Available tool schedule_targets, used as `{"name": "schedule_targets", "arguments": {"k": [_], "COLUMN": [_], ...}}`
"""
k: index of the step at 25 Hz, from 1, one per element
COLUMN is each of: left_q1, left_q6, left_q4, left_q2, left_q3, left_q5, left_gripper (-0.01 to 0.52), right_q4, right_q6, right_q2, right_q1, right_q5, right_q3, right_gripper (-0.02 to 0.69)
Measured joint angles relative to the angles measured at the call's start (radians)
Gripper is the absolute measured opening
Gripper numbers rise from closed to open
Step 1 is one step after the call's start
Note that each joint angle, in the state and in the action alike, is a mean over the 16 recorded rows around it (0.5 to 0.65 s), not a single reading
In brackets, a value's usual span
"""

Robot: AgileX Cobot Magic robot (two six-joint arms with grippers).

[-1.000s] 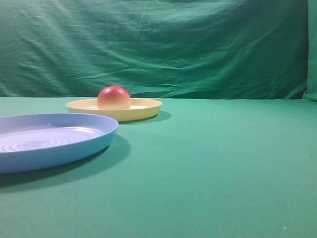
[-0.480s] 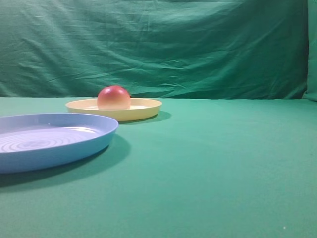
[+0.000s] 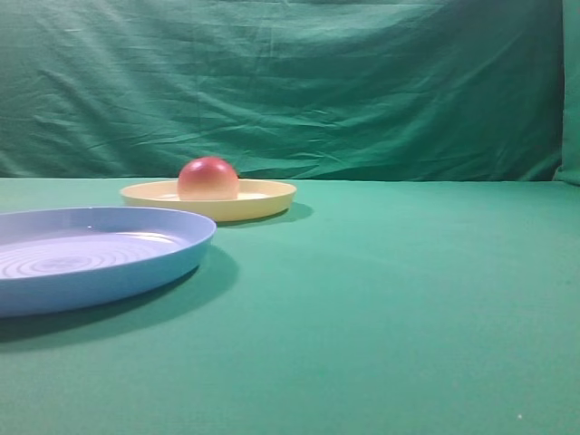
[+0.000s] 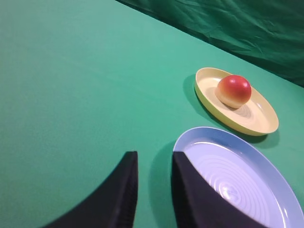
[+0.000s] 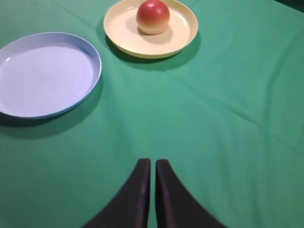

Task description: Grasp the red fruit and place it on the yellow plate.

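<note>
One red fruit, one yellow plate, one light-blue plate, two pincers: left pincer, right pincer

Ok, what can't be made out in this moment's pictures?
- Exterior high view: both arms lie outside the picture; the large light-blue ridged plastic plate is cut by the left edge.
- Same view: the flat base of the smooth dome-shaped red toy fruit hides behind the shallow pale-yellow plastic plate's rim.
- Left wrist view: the left hand is cut off by the bottom edge.

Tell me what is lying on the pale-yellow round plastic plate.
Only the red dome-shaped toy fruit sits on the pale-yellow round plastic plate, flat base down. The plate surface beneath the fruit is covered.
</note>
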Motion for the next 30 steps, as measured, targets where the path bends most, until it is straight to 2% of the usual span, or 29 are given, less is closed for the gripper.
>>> {"name": "schedule_targets", "arguments": {"k": [6, 17, 30], "left_q1": [0.000, 0.000, 0.000], "left_q6": [0.000, 0.000, 0.000], "left_q4": [0.000, 0.000, 0.000], "left_q2": [0.000, 0.000, 0.000], "left_q3": [0.000, 0.000, 0.000], "left_q5": [0.000, 0.000, 0.000], "left_gripper": [0.157, 0.157, 0.157], "right_q4": [-0.048, -0.075, -0.078], "right_q6": [0.049, 0.054, 0.054], "right_q2": [-0.206, -0.564, -0.644], "right_q1": [-0.135, -0.400, -0.474], "right_q5": [-0.015, -0.039, -0.071], "right_q3": [0.114, 0.333, 0.486], "right_gripper": [0.000, 0.000, 0.000]}}
